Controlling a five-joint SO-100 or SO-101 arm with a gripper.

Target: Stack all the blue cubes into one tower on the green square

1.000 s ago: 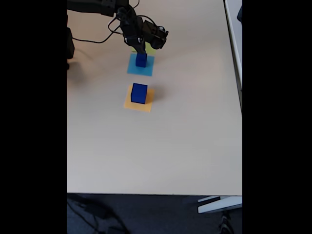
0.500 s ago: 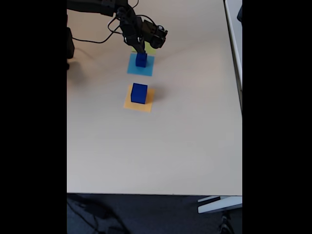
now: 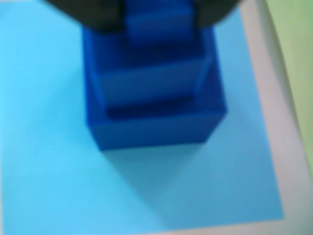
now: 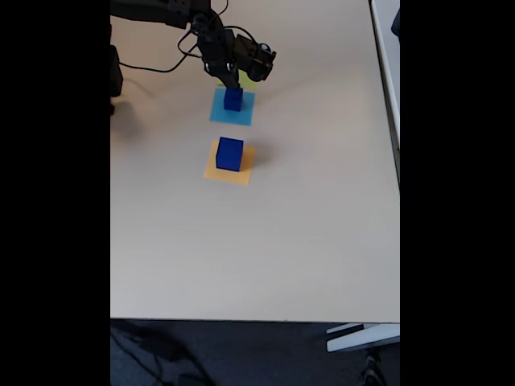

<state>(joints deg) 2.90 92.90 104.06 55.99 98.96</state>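
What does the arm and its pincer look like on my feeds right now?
In the fixed view the arm is black and blocky, with thin black cables looping off it over the table. The pincer is black too; in the wrist view it shows as blurred dark shapes along the top edge.

Black arm [image 4: 157, 10] comes in from top-left of fixed view, stretched rightward, wrist bent down w/ tool [image 4: 232, 84] pointing at the worktop. In wrist view the tool [image 3: 156, 12] shows as two dark blurred finger shapes at top edge, left and right; grip state can't be made out.
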